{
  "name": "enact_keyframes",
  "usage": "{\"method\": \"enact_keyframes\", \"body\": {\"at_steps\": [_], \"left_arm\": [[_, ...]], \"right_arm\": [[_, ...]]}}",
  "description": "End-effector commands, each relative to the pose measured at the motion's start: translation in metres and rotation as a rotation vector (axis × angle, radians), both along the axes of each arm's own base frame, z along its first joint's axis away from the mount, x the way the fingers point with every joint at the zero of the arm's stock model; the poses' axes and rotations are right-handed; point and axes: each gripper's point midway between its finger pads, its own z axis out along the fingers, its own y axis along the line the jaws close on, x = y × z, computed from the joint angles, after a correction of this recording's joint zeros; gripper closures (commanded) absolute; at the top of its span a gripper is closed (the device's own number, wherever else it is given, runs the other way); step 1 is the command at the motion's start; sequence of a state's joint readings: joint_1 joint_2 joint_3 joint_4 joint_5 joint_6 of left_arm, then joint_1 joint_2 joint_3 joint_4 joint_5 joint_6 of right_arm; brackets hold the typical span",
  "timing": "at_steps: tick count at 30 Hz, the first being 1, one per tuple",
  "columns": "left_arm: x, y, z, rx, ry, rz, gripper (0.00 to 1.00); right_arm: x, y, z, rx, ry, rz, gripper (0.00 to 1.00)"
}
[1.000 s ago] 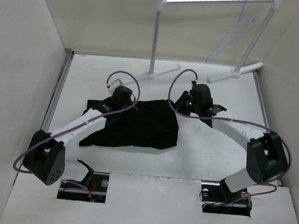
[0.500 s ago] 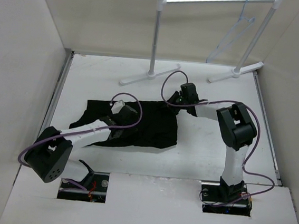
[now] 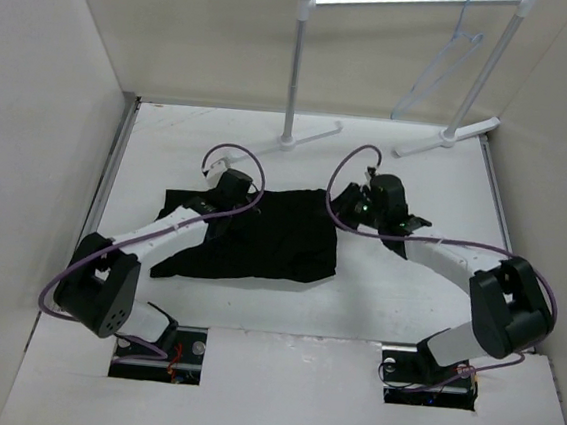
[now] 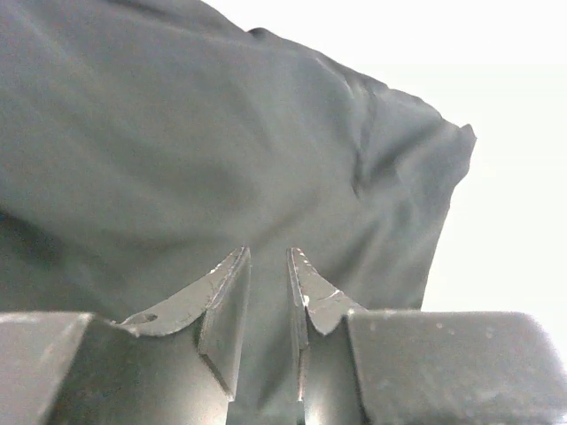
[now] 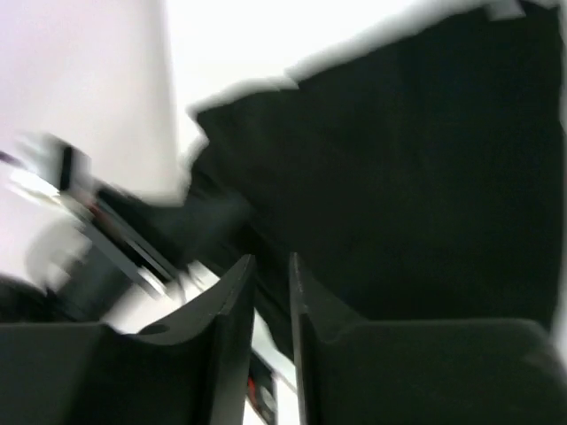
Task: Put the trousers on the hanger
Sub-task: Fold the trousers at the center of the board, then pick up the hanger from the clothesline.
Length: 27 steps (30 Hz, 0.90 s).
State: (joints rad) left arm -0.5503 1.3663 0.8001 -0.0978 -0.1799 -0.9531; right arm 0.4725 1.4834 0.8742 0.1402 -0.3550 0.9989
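Note:
The black trousers [image 3: 271,236] lie crumpled flat on the white table, left of centre; they fill the left wrist view [image 4: 221,133] and the right wrist view [image 5: 425,159]. The pale-blue hanger [image 3: 438,72] hangs from the rack's bar at the far right, away from both arms. My left gripper [image 3: 222,207] is over the trousers' upper left part, its jaws [image 4: 268,252] nearly shut with a thin gap and nothing held. My right gripper [image 3: 343,200] is at the trousers' upper right corner, its jaws [image 5: 273,258] also nearly shut and empty.
A white tube garment rack [image 3: 295,73] with T-shaped feet stands along the back of the table [image 3: 408,275]. Pale walls close in the left, right and back sides. The arm bases sit in cut-outs at the near edge.
Both arms swung away and came back: the left gripper is back over the trousers' upper left, the right arm's elbow is back low on the right and its gripper is about where it was. The trousers hardly changed.

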Motion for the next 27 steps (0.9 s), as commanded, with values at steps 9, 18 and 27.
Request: {"method": "enact_keyframes", "body": {"at_steps": [9,18,27], "left_arm": [[0.038,0.035,0.002,0.02,-0.017,0.051,0.77],[0.033,0.016,0.053,0.061,-0.123,-0.06,0.71],[0.009,-0.024,0.044,0.024,-0.116,-0.229,0.77]], "right_arm": [[-0.063,-0.026,-0.105,-0.177,0.195,-0.006,0.8],[-0.028,-0.053,0.06,-0.112,-0.138,-0.062,0.41],[0.07,-0.174,0.219,-0.145,-0.442,-0.393,0.82]]}}
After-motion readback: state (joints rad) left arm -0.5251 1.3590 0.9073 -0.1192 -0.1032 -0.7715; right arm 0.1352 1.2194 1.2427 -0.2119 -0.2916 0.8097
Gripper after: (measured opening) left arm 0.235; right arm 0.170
